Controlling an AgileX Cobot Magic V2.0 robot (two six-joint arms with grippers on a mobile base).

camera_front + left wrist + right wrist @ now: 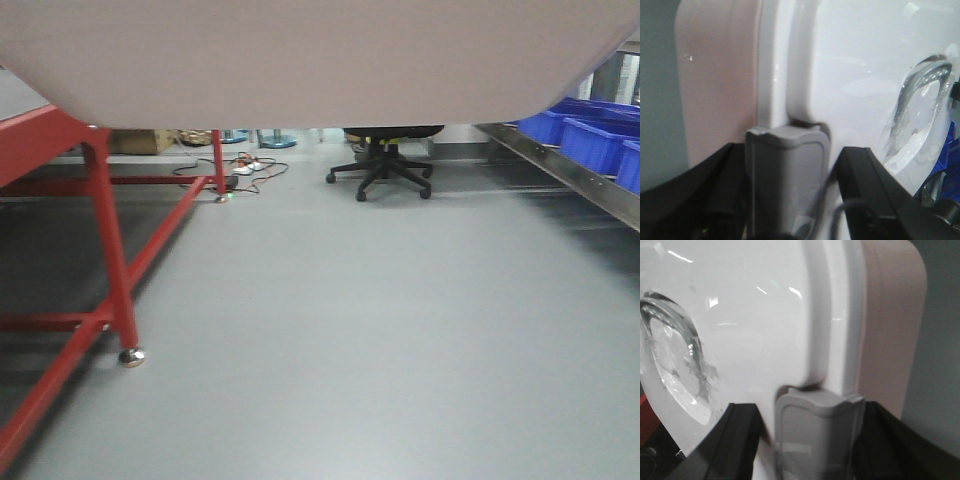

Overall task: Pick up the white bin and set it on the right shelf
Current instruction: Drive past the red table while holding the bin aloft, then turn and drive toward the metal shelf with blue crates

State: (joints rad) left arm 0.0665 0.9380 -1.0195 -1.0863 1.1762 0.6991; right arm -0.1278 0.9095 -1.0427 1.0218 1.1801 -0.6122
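Left claw (785,150) and right claw (815,407) each clamp a grey finger (785,180) over the rim of the white bin (865,75).

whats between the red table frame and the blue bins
Front view: bare grey floor, with loose cables and a black wheeled office chair at the far end.

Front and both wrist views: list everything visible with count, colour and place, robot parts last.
white bin: one, pinkish-white with glossy white lid, across the top of the front view, close up in both wrist views
grey latches: two, grey, one at each end of the lid
red-framed table: one, red, left
office chair: one, black, far centre
right shelf: one, steel, right edge
blue bins: at least three, blue, on that shelf
cables: several, floor by far table leg
left gripper: one, black, astride a latch
right gripper: one, black, astride the other
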